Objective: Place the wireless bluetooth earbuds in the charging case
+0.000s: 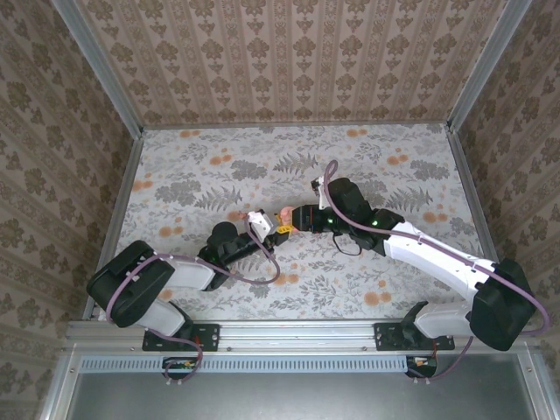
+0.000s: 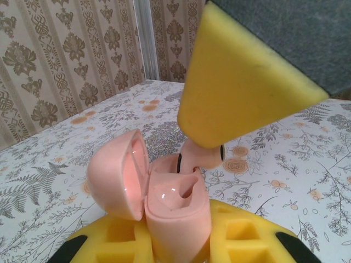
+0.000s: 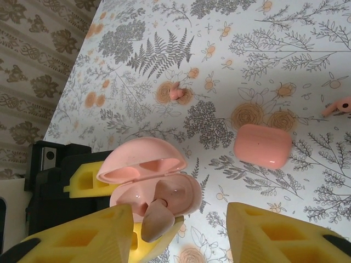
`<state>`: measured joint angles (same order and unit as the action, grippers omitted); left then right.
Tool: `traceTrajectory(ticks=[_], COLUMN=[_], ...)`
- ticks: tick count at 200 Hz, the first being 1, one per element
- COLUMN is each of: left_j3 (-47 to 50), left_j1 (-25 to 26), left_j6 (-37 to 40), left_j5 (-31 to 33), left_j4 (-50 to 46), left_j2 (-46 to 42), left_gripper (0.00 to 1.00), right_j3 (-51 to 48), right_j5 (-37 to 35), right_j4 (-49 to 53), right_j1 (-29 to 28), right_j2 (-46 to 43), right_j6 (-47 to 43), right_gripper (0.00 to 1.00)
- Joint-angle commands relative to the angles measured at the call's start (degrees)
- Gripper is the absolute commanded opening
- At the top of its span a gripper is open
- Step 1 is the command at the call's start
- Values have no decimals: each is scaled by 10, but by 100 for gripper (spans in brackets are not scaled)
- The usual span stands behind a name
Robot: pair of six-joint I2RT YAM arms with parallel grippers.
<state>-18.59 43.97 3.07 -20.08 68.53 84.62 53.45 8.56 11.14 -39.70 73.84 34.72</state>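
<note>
The charging case [image 2: 178,211] stands upright with its lid [image 2: 118,175] swung open to the left, and my left gripper [image 2: 175,241] is shut on its lower body. One earbud [image 2: 200,156] sits stem-down in the case's far slot, while the near slot [image 2: 189,189] is bare. In the right wrist view that earbud [image 3: 158,219] leans by the left yellow finger [image 3: 71,238] of my right gripper [image 3: 181,211], whose jaws stand partly open. From above, both grippers meet at mid-table: left [image 1: 249,229], right [image 1: 289,220].
A second, closed coral-pink case [image 3: 262,145] lies on the floral table cover. Two loose pink buds lie beyond it, one [image 3: 175,92] on a printed blossom and one [image 3: 337,106] at the right edge. Patterned walls [image 1: 289,52] ring the table.
</note>
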Motion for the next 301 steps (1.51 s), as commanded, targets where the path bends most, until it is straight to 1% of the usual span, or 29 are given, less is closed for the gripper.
traceTrajectory(ticks=[1, 46, 78, 105, 223, 301], left_j3=[3, 2, 3, 2, 3, 3], left_j1=[4, 4, 4, 4, 5, 5], left_j6=[1, 2, 1, 1, 3, 1], left_j5=[0, -1, -2, -2, -5, -19], left_j4=[-5, -6, -8, -9, -16, -21], left_j2=[-14, -14, -17, -20, -32, -43], left_gripper=[14, 14, 14, 13, 13, 14], right_j3=[11, 15, 21, 27, 37, 36], right_j5=[2, 6, 19, 15, -4, 9], right_j4=[29, 51, 43, 44, 49, 55], right_j1=[-6, -16, -16, -15, -13, -8], right_j2=[-27, -17, 0, 10, 23, 19], right_j6=[-2, 0, -7, -17, -40, -78], right_gripper=[50, 49, 45, 43, 25, 21])
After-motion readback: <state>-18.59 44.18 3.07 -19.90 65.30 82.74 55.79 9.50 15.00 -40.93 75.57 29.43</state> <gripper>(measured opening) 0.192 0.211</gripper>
